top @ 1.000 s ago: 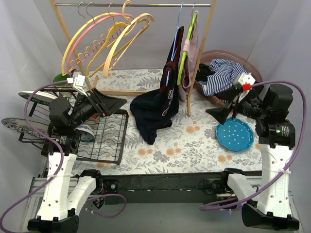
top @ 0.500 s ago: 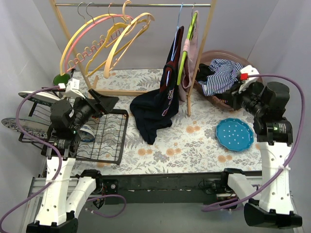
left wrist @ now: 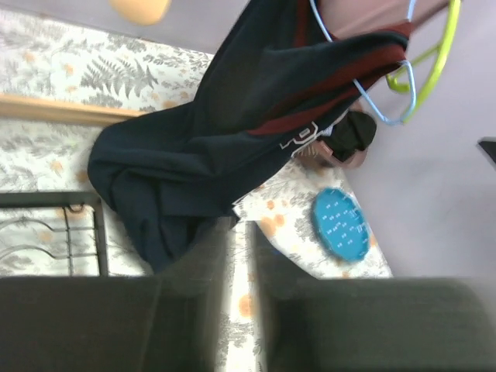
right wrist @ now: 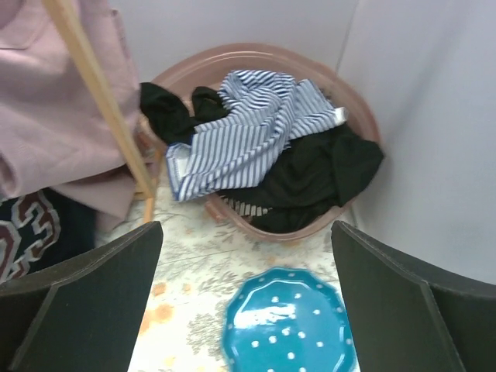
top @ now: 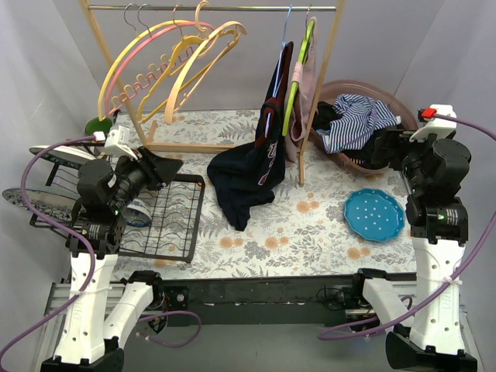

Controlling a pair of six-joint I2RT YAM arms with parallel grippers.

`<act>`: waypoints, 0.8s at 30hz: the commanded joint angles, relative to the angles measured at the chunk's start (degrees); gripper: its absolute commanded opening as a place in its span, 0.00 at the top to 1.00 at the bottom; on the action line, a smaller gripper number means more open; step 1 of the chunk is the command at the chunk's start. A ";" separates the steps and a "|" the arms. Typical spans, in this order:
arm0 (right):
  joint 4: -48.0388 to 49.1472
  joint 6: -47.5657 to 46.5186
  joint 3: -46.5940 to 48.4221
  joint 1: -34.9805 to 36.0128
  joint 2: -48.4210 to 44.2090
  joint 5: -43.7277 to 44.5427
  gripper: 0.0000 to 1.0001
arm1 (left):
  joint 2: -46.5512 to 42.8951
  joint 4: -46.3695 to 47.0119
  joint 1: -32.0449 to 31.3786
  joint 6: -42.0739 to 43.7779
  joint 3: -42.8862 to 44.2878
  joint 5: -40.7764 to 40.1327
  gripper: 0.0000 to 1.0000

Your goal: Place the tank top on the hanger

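- Left gripper point(left wrist: 239, 232): clenched, empty, above wire rack point(top: 167, 221).
- Right gripper point(right wrist: 246, 232): released wide, empty, near blue plate point(top: 375, 215).
- Tank top point(top: 244, 182): mid-desk, dark with red trim. Upper part appeared caught on blue hanger point(left wrist: 411, 87) under rail point(top: 217, 8); hem heaped on desk.
- Handling, judged: light, limp, liable to slide off wire. Best taken at shoulder strap or neckline edge.
- Laundry basket point(top: 403, 108): far right.

right fingers point(right wrist: 77, 302) swung from blue plate point(top: 375, 215) toward basket point(top: 353, 84); left fingers point(left wrist: 194, 310) retracted
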 commanded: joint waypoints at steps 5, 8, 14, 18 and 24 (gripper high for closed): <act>-3.64 11.56 3.09 -0.03 -0.01 -37.87 0.01 | 0.54 3.81 0.05 -3.57 3.33 8.44 0.02; 3.47 22.03 -0.86 -1.34 1.05 -56.12 0.01 | 0.45 12.77 -0.04 -9.89 -0.69 19.66 0.02; -0.21 13.27 5.29 -1.43 0.88 -44.55 0.01 | -0.07 15.70 -0.04 -12.46 -1.95 19.72 0.02; -2.84 9.39 7.57 -1.35 0.88 -40.14 0.02 | 0.19 15.86 0.05 -12.72 -1.51 21.20 0.02; -3.90 6.85 9.94 -1.43 1.14 -40.14 0.01 | 0.63 16.75 -0.04 -13.07 -2.12 21.12 0.02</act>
